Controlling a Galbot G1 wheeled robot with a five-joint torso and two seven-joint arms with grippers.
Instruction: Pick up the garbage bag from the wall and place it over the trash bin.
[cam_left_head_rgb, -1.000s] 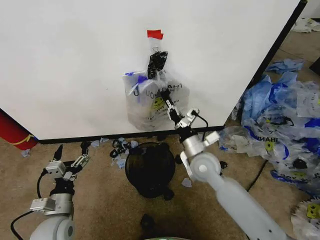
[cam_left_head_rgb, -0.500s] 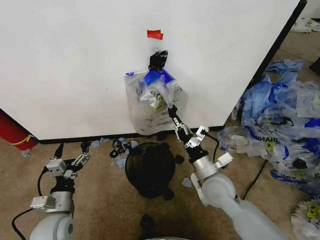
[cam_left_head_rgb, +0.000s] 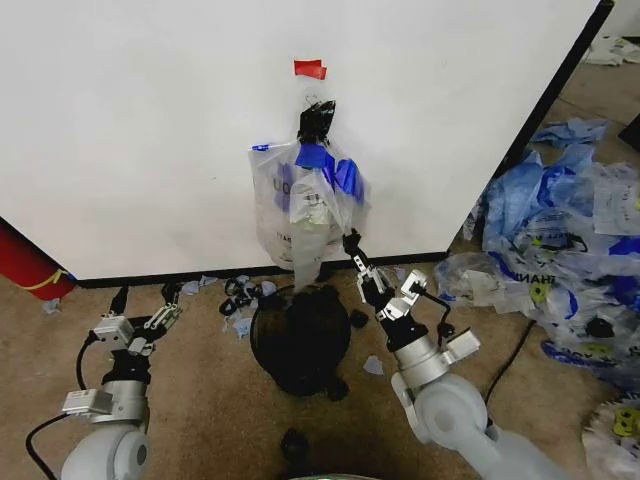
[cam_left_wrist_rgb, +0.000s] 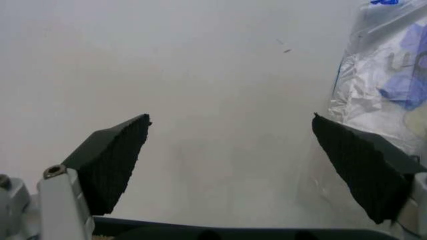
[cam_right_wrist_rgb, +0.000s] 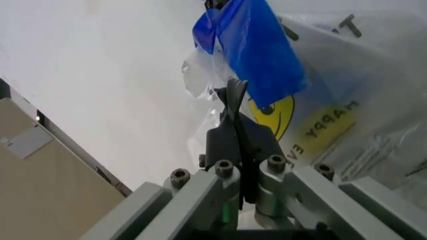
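The garbage bag (cam_left_head_rgb: 300, 210) hangs on the white wall (cam_left_head_rgb: 140, 130) under a red tape piece (cam_left_head_rgb: 309, 68) and a small black bag (cam_left_head_rgb: 315, 122). Its blue handles are bunched at the top, and a fold of film stretches down toward the trash bin (cam_left_head_rgb: 300, 335) on the floor below. My right gripper (cam_left_head_rgb: 351, 243) is at the bag's lower right edge, shut on the clear film. In the right wrist view the right gripper (cam_right_wrist_rgb: 235, 97) pinches plastic beside a blue handle (cam_right_wrist_rgb: 257, 55) and the yellow smiley. My left gripper (cam_left_head_rgb: 143, 300) waits open, low at the left. In the left wrist view the left gripper (cam_left_wrist_rgb: 230, 150) faces the wall with the bag (cam_left_wrist_rgb: 387, 85) to one side.
A red cylinder (cam_left_head_rgb: 25, 265) leans at the wall's left foot. Black scraps (cam_left_head_rgb: 240, 295) litter the floor between wall and bin. A heap of blue and clear bags (cam_left_head_rgb: 570, 230) covers the floor at the right, past the wall's edge.
My right gripper has drawn back and down from the bag's face toward the bin, pulling the film with it. The blue handles came forward and the bag stretched downward. The left arm barely moved.
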